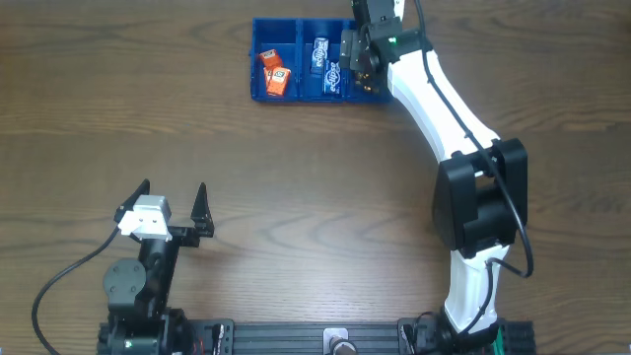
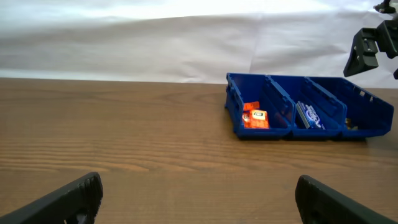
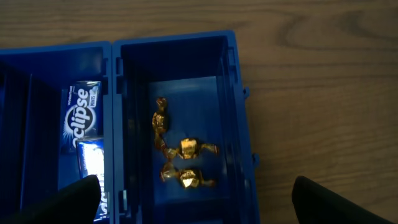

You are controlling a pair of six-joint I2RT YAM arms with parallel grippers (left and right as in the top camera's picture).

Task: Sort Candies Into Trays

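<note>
A blue three-compartment tray (image 1: 258,30) sits at the far middle of the table. Its left bin holds orange candies (image 1: 274,73), its middle bin blue-and-white packs (image 1: 325,61). My right gripper (image 1: 361,57) hangs over the right bin, open and empty. In the right wrist view, three gold-wrapped candies (image 3: 180,150) lie on that bin's floor between my spread fingers (image 3: 68,202), with the packs (image 3: 84,121) in the bin beside. My left gripper (image 1: 174,200) rests near the front left, open and empty, far from the tray (image 2: 249,87).
Bare wood tabletop surrounds the tray on all sides. In the left wrist view the right gripper (image 2: 372,45) hovers above the tray's far end, and a white backdrop runs behind the table.
</note>
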